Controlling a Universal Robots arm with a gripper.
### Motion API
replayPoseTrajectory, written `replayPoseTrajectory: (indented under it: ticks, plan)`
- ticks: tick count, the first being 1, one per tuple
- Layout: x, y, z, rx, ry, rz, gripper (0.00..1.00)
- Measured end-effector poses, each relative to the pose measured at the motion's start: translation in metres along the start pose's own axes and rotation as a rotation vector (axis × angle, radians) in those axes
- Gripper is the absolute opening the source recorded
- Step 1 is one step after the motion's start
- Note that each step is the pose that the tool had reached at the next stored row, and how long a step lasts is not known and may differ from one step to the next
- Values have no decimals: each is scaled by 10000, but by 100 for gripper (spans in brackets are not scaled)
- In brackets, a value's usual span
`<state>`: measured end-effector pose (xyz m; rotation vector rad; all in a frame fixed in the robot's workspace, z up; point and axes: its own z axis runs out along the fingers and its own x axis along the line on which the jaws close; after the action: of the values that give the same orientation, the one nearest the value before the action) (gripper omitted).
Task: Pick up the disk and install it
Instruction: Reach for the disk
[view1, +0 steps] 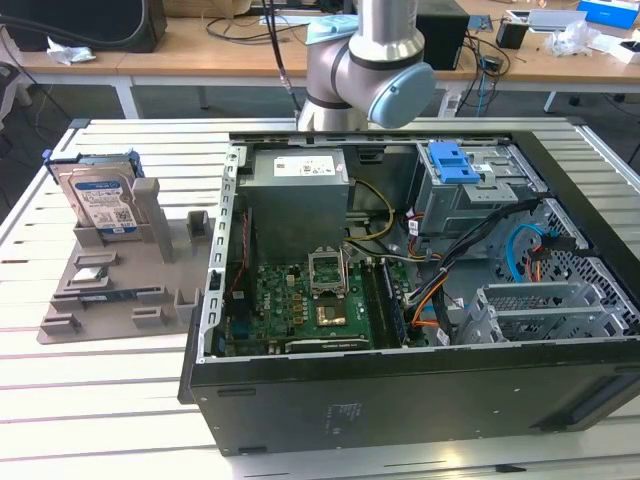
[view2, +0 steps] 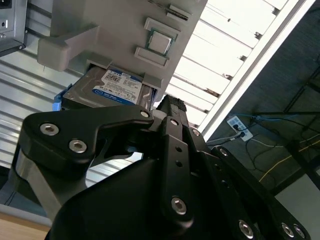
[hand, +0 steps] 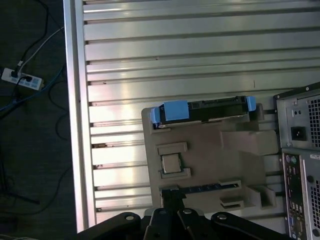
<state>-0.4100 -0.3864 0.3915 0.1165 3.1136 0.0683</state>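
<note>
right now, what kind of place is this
Probably a robotics lab: an open computer case lies on a slatted metal table, the disk stands in a grey parts holder, and cable-strewn desks sit behind.

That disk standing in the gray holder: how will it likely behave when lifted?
The disk looks like a rigid metal slab, so it is probably stiff and heavy for its size. It stands on edge in the gray holder, so a sideways nudge might tip it. Its blue rails probably grip better than bare metal.

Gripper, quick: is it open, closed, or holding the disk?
Gripper: cannot be told whether open or closed; it is not holding the disk, which stands upright in the gray holder.
</note>
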Motion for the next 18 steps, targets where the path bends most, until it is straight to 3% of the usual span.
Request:
replayPoseTrajectory:
  ticks: [2, 6, 10, 13, 18]
  plan:
    - [9, 4, 2, 0, 0, 1, 11]
    - [10, 107, 17, 4, 0, -3, 11]
    - [-70, 168, 29, 32, 4, -23, 11]
    - [-166, 232, 54, 115, 7, -41, 11]
    - [-187, 245, 56, 120, 7, -43, 11]
